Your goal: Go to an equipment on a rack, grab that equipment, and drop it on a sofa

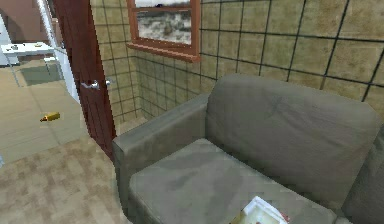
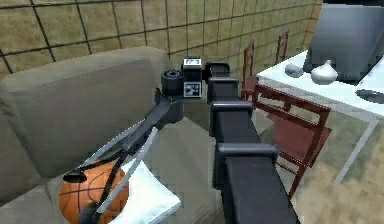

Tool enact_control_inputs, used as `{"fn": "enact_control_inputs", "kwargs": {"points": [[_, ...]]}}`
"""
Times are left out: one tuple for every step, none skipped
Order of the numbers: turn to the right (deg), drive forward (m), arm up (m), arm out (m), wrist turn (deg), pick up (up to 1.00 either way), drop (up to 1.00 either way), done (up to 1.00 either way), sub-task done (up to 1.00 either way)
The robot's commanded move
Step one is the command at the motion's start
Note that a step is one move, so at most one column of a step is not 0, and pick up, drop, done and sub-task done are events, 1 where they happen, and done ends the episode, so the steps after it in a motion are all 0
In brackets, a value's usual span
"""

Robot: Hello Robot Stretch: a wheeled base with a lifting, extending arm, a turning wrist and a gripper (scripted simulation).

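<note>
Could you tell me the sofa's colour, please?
The sofa is olive grey, best seen in the forward view.

No legible text, numbers or signs. The white squares (image 2: 191,68) at the far end of the arm (image 2: 240,150) carry black marks, which are patterns, not letters. The white item (image 1: 265,211) on the sofa (image 1: 270,130) seat has faint print, too small to read. The window in the tiled wall (image 1: 290,40) has no readable writing.
</note>
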Motion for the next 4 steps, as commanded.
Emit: {"fn": "enact_control_inputs", "kwargs": {"points": [[0.0, 0.0, 0.0, -0.24, 0.0, 0.0, 0.0, 0.0, 0.0], [-27.0, 0.0, 0.0, 0.0, 0.0, 0.0, 0.0, 0.0, 0.0], [0.0, 0.0, 0.0, 0.14, 0.0, 0.0, 0.0, 0.0, 0.0], [0.0, 0.0, 0.0, 0.0, 45.0, 0.0, 0.0, 0.0, 0.0]]}}
